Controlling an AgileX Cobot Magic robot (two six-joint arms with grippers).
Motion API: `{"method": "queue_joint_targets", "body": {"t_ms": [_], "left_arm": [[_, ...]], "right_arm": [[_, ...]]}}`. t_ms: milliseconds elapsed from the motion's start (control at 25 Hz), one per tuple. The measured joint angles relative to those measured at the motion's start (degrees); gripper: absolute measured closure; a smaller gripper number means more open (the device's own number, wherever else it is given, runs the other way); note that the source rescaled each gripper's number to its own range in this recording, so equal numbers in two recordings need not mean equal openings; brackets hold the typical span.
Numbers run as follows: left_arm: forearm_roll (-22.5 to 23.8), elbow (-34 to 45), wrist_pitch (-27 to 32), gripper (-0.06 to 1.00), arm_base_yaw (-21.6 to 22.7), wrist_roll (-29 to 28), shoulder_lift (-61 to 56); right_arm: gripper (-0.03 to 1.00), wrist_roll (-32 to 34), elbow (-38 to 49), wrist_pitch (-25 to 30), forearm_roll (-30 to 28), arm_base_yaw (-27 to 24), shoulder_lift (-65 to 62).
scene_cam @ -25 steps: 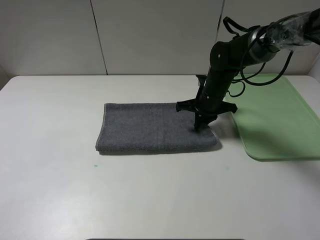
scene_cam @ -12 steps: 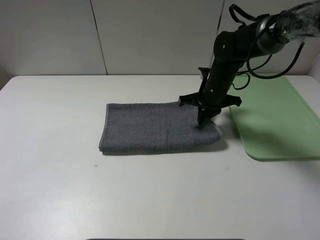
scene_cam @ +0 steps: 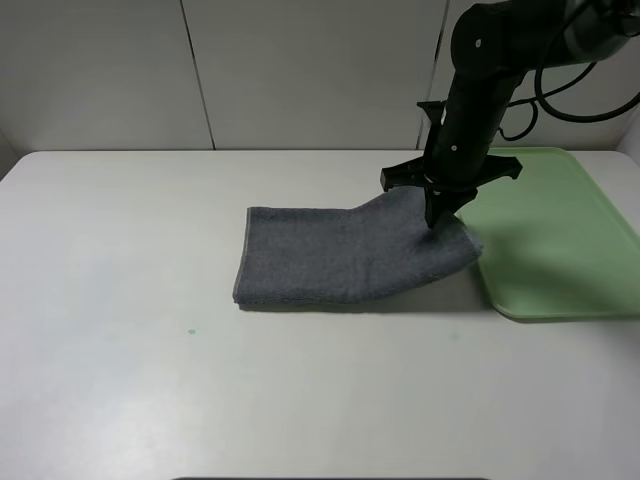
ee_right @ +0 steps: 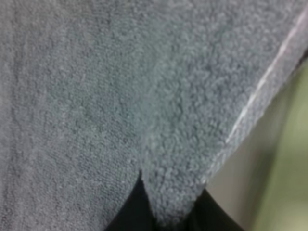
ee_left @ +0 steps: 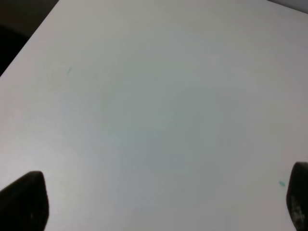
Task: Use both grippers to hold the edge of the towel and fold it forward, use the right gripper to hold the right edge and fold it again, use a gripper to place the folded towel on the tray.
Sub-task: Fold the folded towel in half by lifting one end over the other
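The towel (scene_cam: pixel 340 255) lay folded into a long dark grey strip near the middle of the white table (scene_cam: pixel 150 300), its long axis running from 9 to 3 o'clock in the high view. The light-green tray (scene_cam: pixel 560 230) sat just beside it at 3 o'clock. The right gripper (scene_cam: pixel 435 215) stood nearly upright over the towel's 3 o'clock end with its jaws pinched tight on the cloth. That end was raised off the table while the 9 o'clock end rested flat. The right wrist view showed terry pile bunched around the dark tips and a pale hem close by. The left gripper (ee_left: pixel 161 199) hung with jaws wide over bare table, holding nothing.

This looked like the move to the tray. To do it well, the held end would want lifting enough to clear the tray's rim, then carrying in a low arc toward 3 o'clock – not dragging, since the free end could slide. The towel should come down square on the tray before release. The lifted corner hung near the tray's rim – a possible snag.
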Motion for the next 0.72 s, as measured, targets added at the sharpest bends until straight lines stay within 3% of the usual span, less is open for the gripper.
{"method": "queue_joint_targets", "body": {"t_ms": [400,720], "left_arm": [[0.0,0.0,0.0,-0.06,0.0,0.0,0.0],[0.0,0.0,0.0,-0.06,0.0,0.0,0.0]], "right_arm": [[0.92,2.6,-1.2,8.6,-9.3,0.0,-4.4],[0.92,2.6,-4.7,13.9,-12.8,0.0,-4.5]]}}
